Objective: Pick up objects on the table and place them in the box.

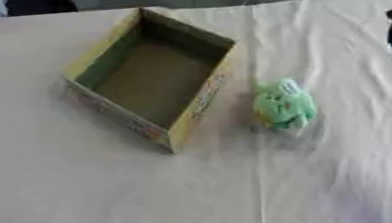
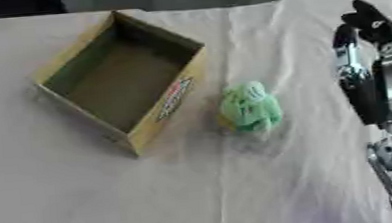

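Nearest on the cloth-covered surface (image 2: 110,200), the right hand (image 2: 374,69) comes in at the right edge, black and silver, its fingers (image 2: 350,66) held fairly straight and pointing away, holding nothing. Left of it, apart from it, a soft green object (image 2: 250,107) (crumpled, with paler patches) lies on the cloth. Just beside that, farther left and back, the open cardboard box (image 2: 160,109) sits askew, one corner toward the viewer, its inside bare. The left hand shows in neither view.
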You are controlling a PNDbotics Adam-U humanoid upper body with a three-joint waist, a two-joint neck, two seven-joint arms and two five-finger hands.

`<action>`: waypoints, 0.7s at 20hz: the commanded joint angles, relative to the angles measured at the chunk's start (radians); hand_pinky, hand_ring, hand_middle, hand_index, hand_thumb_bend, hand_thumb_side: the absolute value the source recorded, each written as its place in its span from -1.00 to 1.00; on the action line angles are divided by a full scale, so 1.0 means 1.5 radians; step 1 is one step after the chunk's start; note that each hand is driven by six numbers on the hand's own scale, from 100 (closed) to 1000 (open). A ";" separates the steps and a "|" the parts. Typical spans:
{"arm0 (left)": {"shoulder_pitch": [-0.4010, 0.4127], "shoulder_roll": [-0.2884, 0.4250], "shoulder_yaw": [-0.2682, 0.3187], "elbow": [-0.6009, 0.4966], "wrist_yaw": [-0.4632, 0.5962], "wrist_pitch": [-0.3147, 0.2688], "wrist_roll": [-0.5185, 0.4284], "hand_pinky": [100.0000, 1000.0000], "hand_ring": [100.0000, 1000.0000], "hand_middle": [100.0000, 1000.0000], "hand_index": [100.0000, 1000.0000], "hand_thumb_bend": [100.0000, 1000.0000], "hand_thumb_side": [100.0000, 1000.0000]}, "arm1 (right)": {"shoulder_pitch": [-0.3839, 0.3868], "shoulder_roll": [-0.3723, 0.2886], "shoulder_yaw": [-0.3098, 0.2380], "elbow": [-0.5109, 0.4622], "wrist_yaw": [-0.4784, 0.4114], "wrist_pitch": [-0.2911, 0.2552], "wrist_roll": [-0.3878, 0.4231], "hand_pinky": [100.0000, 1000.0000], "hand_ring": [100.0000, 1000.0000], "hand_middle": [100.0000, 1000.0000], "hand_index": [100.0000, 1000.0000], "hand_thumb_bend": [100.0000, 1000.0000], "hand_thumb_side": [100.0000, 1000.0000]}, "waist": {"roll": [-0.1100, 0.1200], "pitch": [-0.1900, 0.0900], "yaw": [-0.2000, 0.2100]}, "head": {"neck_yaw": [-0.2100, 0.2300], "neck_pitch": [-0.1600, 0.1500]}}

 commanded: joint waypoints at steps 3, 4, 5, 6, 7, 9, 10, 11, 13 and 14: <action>0.003 0.021 0.000 -0.011 -0.003 0.005 -0.002 -0.52 0.11 0.32 0.52 -1.00 0.39 | -0.017 -0.108 0.034 -0.014 0.057 0.027 0.061 0.72 0.73 0.61 0.89 -0.50 1.00 | -0.003 -0.017 -0.001 | 0.000 0.012; 0.003 0.022 0.000 -0.011 -0.003 0.006 -0.003 -0.52 0.11 0.32 0.52 -1.00 0.39 | -0.020 -0.124 0.041 -0.014 0.066 0.031 0.075 0.72 0.73 0.62 0.89 -0.48 1.00 | -0.005 -0.018 -0.002 | -0.002 0.014; 0.004 0.022 -0.001 -0.011 -0.003 0.007 -0.003 -0.52 0.11 0.32 0.52 -1.00 0.38 | -0.023 -0.139 0.047 -0.014 0.072 0.035 0.088 0.73 0.73 0.63 0.88 -0.44 1.00 | -0.006 -0.019 -0.002 | -0.004 0.015; 0.004 0.023 -0.002 -0.011 -0.004 0.008 -0.004 -0.52 0.11 0.32 0.51 -1.00 0.38 | -0.027 -0.154 0.054 -0.014 0.079 0.039 0.102 0.73 0.74 0.63 0.88 -0.42 1.00 | -0.007 -0.019 -0.002 | -0.005 0.015; 0.005 0.024 -0.002 -0.011 -0.004 0.008 -0.005 -0.52 0.11 0.32 0.51 -1.00 0.37 | -0.030 -0.167 0.060 -0.014 0.084 0.042 0.115 0.74 0.74 0.64 0.89 -0.39 1.00 | -0.008 -0.020 -0.002 | -0.006 0.015; 0.005 0.025 -0.003 -0.011 -0.004 0.010 -0.006 -0.52 0.11 0.32 0.51 -1.00 0.38 | -0.035 -0.190 0.068 -0.014 0.092 0.047 0.140 0.75 0.75 0.63 0.88 -0.33 1.00 | -0.009 -0.020 -0.002 | -0.007 0.016; 0.006 0.025 -0.004 -0.011 -0.003 0.010 -0.007 -0.52 0.11 0.32 0.51 -1.00 0.38 | -0.038 -0.200 0.073 -0.014 0.095 0.049 0.152 0.76 0.75 0.63 0.88 -0.31 1.00 | -0.010 -0.020 -0.002 | -0.008 0.016; 0.006 0.025 -0.005 -0.011 -0.003 0.011 -0.007 -0.52 0.11 0.32 0.51 -1.00 0.38 | -0.041 -0.210 0.078 -0.014 0.096 0.050 0.165 0.77 0.77 0.63 0.88 -0.27 1.00 | -0.011 -0.020 -0.001 | -0.009 0.015; 0.006 0.025 -0.006 -0.011 -0.003 0.012 -0.009 -0.53 0.11 0.32 0.51 -1.00 0.38 | -0.051 -0.224 0.088 -0.014 0.090 0.051 0.189 0.79 0.79 0.63 0.90 -0.22 1.00 | -0.011 -0.020 0.000 | -0.010 0.014; 0.006 0.025 -0.007 -0.011 -0.002 0.012 -0.010 -0.53 0.11 0.32 0.51 -1.00 0.38 | -0.058 -0.231 0.095 -0.014 0.084 0.051 0.201 0.80 0.81 0.64 0.93 -0.19 1.00 | -0.011 -0.020 0.001 | -0.011 0.013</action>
